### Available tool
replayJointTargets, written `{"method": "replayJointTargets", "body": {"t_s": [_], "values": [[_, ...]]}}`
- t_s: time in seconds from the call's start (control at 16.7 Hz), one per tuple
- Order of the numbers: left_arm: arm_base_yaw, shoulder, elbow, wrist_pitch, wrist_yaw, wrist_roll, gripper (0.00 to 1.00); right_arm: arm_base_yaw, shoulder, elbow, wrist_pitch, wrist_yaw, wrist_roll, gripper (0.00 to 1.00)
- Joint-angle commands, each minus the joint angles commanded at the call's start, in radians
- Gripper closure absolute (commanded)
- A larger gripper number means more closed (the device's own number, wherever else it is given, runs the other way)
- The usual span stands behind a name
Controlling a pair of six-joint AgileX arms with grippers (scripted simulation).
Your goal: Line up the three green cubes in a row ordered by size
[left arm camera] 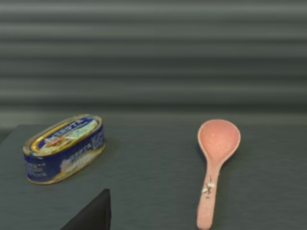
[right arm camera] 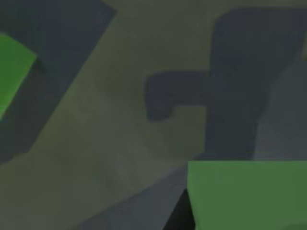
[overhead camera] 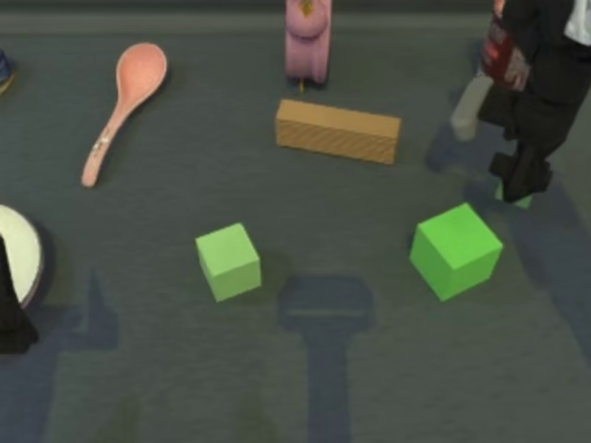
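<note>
The large bright green cube (overhead camera: pixel 455 249) sits right of centre and also shows at the edge of the right wrist view (right arm camera: pixel 12 67). Left of centre rests the medium paler green cube (overhead camera: pixel 228 261). Behind the large one, the small green cube (overhead camera: pixel 517 198) is mostly hidden under my right gripper (overhead camera: pixel 522 180), which is shut on it. The right wrist view has this small cube (right arm camera: pixel 244 196) close up, with a dark finger (right arm camera: pixel 178 213) against its side. My left gripper (overhead camera: pixel 11 318) is parked open at the table's left edge.
A long tan wooden block (overhead camera: pixel 338 130) lies behind the cubes. A pink spoon (overhead camera: pixel 125 106) is at the back left, a pink figure (overhead camera: pixel 307 41) at the back centre. A blue tin (left arm camera: pixel 64 148) and a white round dish (overhead camera: pixel 20 247) sit at the left.
</note>
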Motion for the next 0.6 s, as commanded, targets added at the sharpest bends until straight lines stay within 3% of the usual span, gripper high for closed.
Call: {"method": "replayJointTargets", "body": {"t_s": [0.24, 0.6], "values": [[0.0, 0.0, 0.0, 0.0, 0.0, 0.0, 0.0, 0.005, -0.031, 0.088, -0.118, 0.0, -0.001, 1.0], [0.0, 0.0, 0.0, 0.0, 0.0, 0.0, 0.0, 0.015, -0.043, 0.074, -0.114, 0.0, -0.001, 1.0]]}}
